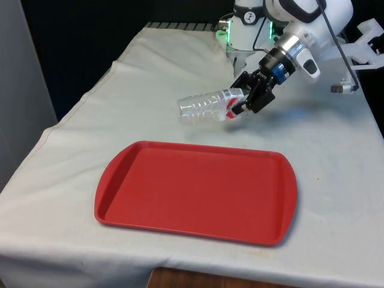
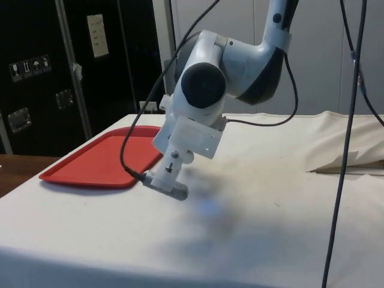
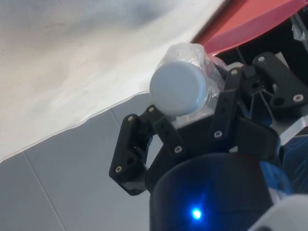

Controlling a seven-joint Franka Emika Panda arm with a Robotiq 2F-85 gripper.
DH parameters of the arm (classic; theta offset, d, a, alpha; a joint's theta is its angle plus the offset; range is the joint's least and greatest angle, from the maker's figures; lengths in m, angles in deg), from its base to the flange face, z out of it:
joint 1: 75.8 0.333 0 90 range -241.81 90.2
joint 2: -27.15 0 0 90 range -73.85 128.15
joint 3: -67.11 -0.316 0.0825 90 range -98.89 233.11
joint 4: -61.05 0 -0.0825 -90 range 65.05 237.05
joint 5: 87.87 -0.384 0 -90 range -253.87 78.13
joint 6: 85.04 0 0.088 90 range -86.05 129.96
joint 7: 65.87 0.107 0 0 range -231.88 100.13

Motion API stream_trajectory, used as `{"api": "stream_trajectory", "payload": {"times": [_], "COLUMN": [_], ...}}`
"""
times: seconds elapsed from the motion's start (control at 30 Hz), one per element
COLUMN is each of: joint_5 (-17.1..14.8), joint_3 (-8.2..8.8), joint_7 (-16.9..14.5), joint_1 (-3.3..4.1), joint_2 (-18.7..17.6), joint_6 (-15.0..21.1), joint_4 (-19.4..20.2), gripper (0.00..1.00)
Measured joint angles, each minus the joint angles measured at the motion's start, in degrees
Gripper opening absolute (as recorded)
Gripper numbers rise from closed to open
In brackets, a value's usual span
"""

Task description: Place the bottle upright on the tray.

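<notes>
The tabletop (image 1: 150, 78) is covered with a white cloth, and it carries everything else. In the side view the cloth (image 2: 288, 198) has some folds near the far edge.

The white arm (image 1: 312, 24) reaches down from the front view's right side, at the far part of the tabletop. In the side view the arm (image 2: 210, 90) leans low over the cloth, just beside the tray.

The red tray (image 1: 150, 204) lies flat on the near part of the tabletop. It is rectangular with round corners and a raised rim. In the side view the tray (image 2: 96, 159) is beyond the arm, close to the edge of the tabletop.

The bottle (image 1: 207, 105) is clear plastic with ribs and a label with some red. It is lifted above the cloth, beyond the far edge of the tray, and it is lying almost horizontal, with the bottom end pointing to the front view's left. It is not over the tray.

The black end effector (image 1: 243, 102) is closed around the neck end of the bottle, with one finger on each side of it. In the wrist view the end effector (image 3: 192, 113) holds the bottle (image 3: 211, 72) between the fingers, and the pale round cap (image 3: 178, 88) faces the camera.
</notes>
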Motion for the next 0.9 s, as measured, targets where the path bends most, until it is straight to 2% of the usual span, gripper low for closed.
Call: {"api": "stream_trajectory", "payload": {"times": [0.9], "joint_5": [-2.12], "joint_3": [0.11], "joint_7": [-0.23], "joint_1": [-0.11], "joint_2": [3.09], "joint_6": [-0.11], "joint_4": [-1.20], "gripper": [0.13]}}
